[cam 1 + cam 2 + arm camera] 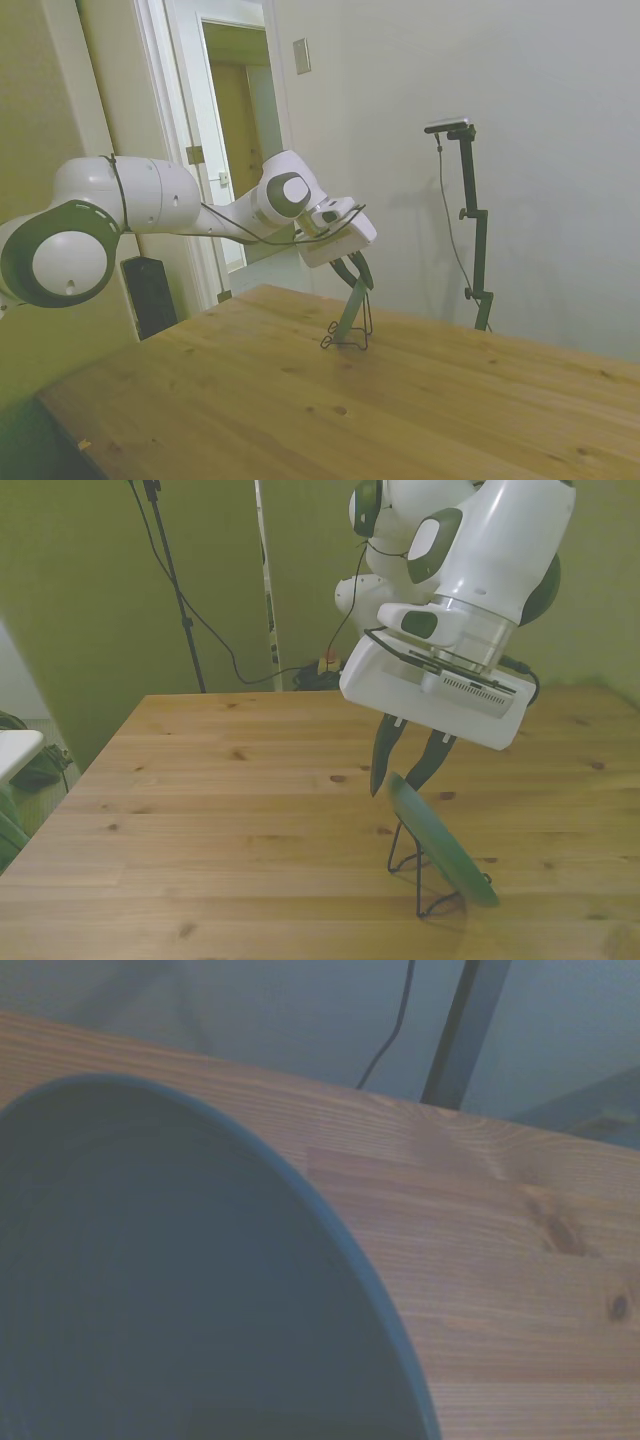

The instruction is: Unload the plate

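Plate (440, 845) leaning in its wire stand (410, 865) on the worktop (200, 800), not yet unloaded. Above it, jaws narrowly parted astride the plate's upper rim, grip unconfirmed; lifting out remains.

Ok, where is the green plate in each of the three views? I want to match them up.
Side view: the plate is a thin tilted sliver at picture centre, leaning in the wire stand under the hand.
Front view: lower right, the plate leans in the stand, upper rim between the open fingers.
Wrist view: the plate fills the near side, blurred.
Shared landmark: the wooden table.
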Motion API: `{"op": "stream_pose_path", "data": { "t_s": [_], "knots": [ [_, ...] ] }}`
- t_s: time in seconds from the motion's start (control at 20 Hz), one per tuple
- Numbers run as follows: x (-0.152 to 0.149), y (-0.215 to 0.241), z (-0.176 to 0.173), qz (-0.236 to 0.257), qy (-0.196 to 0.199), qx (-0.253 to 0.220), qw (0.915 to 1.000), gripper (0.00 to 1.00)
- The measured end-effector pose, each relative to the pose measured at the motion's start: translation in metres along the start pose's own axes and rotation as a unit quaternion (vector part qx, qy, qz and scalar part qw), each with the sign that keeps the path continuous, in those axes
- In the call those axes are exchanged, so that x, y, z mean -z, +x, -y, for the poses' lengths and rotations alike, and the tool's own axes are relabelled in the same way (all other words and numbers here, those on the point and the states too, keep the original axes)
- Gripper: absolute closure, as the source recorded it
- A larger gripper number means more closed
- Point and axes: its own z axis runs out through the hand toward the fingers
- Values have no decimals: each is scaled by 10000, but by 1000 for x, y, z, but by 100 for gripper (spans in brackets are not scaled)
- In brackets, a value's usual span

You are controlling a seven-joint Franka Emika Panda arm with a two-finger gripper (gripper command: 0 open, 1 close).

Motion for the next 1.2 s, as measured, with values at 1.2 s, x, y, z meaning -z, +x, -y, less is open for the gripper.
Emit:
{"op": "stream_pose_path", "data": {
  "t_s": [1.2],
  "knots": [
    [112,-23,16,-230,573,169,9979,100]
  ]
}}
